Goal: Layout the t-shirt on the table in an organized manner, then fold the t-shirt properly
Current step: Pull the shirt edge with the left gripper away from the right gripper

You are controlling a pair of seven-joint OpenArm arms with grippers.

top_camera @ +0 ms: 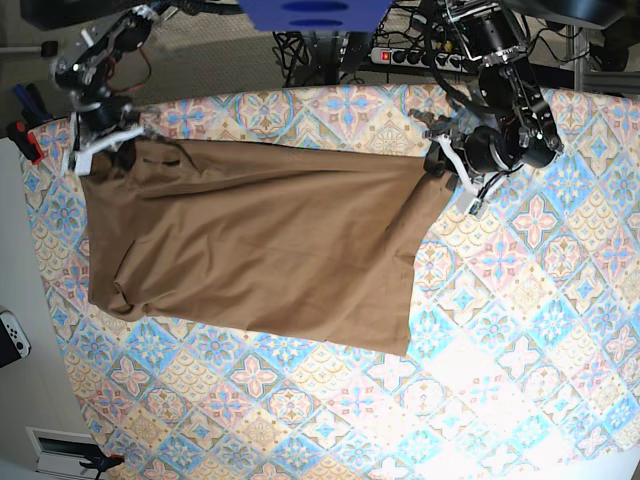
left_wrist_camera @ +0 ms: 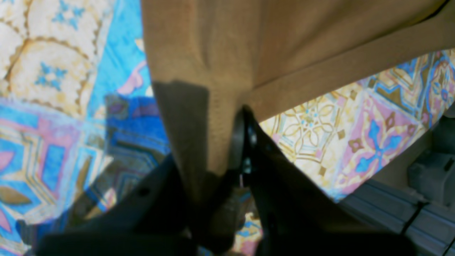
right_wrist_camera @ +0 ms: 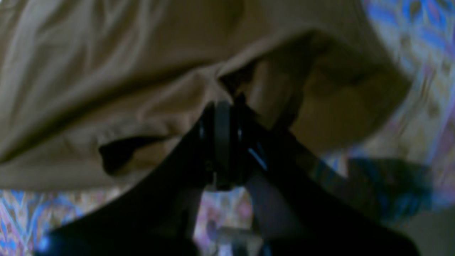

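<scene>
1. The shirt [top_camera: 250,250] is lying across the far-left part of the table [top_camera: 500,380], spread wide but rumpled along its left side, with its far edge stretched taut between the two arms.
2. The left gripper [top_camera: 440,160] is clamping the shirt's far right corner; in the left wrist view its jaws are pinching a fold of hem, closed fully on the cloth.
3. The right gripper [top_camera: 100,150] is pinching the far left corner near the table's far-left corner; the right wrist view is blurred, yet the jaws are sitting closed on bunched cloth.
4. The shirt is looking soft, light and limp, so it is probably sagging and creasing wherever it is unsupported; it is not fragile.
5. Holding it by hems or seams at the corners, as both grippers are doing, seems best, since thick edges slip less than single layers.
6. No containers are showing anywhere.
</scene>
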